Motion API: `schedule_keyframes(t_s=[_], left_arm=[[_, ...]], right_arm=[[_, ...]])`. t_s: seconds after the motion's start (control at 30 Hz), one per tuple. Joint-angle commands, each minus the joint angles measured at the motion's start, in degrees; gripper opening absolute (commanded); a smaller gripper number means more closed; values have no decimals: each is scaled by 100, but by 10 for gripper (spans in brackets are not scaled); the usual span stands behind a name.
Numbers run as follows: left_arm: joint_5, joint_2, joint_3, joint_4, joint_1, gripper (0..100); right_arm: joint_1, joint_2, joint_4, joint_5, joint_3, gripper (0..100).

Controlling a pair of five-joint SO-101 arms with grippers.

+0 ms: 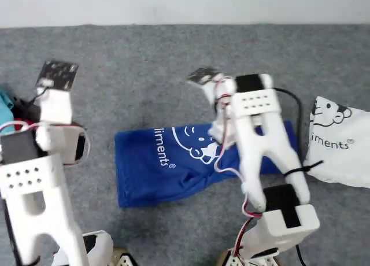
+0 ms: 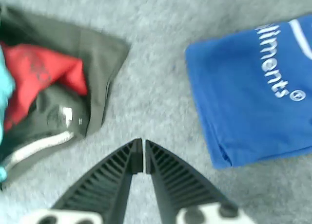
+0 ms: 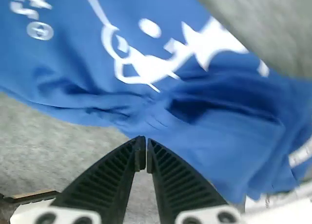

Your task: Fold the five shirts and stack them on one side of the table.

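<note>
The blue cotton shirt with white print (image 1: 167, 162) is seen lying in the middle of the grey felt-covered table (image 1: 144, 63), flattened into a rough rectangle, with the long edge nearer the arm bases rumpled and layered. It is judged light, limp and soft, not fragile; some drag on the felt is expected, and sagging or unfolding if it is lifted by a single point. A hold is best taken at a corner or along the layered edge, with all layers pinched together, preferably at two points. The right gripper (image 3: 146, 155) is seen with jaws pressed together and nothing between them, hanging over that rumpled edge; whether cloth is touched cannot be told. The left gripper (image 2: 144, 157) is likewise closed and empty, over bare felt between the shirt's short left edge (image 2: 204, 112) and the pile of dark grey, red and teal shirts (image 2: 53, 87). That gap is judged the open room for sliding or flipping. More bare table is seen on the far side, up to the white wall (image 1: 173, 6). The white shirt with dark print (image 1: 341, 144) lies just beside the blue shirt's right end, at the table's right edge, so little room is left there and snagging is possible.
</note>
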State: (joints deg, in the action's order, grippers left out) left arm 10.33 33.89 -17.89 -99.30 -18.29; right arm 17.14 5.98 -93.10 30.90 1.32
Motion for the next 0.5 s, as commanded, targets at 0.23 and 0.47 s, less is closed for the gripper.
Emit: schedule_keyframes(t_s=[0.23, 0.47], left_arm=[[70, 237, -277, 220, -404, 18], [70, 237, -268, 220, -396, 18]], right_arm=[[760, -136, 1033, -53, -1468, 9], [734, -154, 1657, -18, -2866, 9]])
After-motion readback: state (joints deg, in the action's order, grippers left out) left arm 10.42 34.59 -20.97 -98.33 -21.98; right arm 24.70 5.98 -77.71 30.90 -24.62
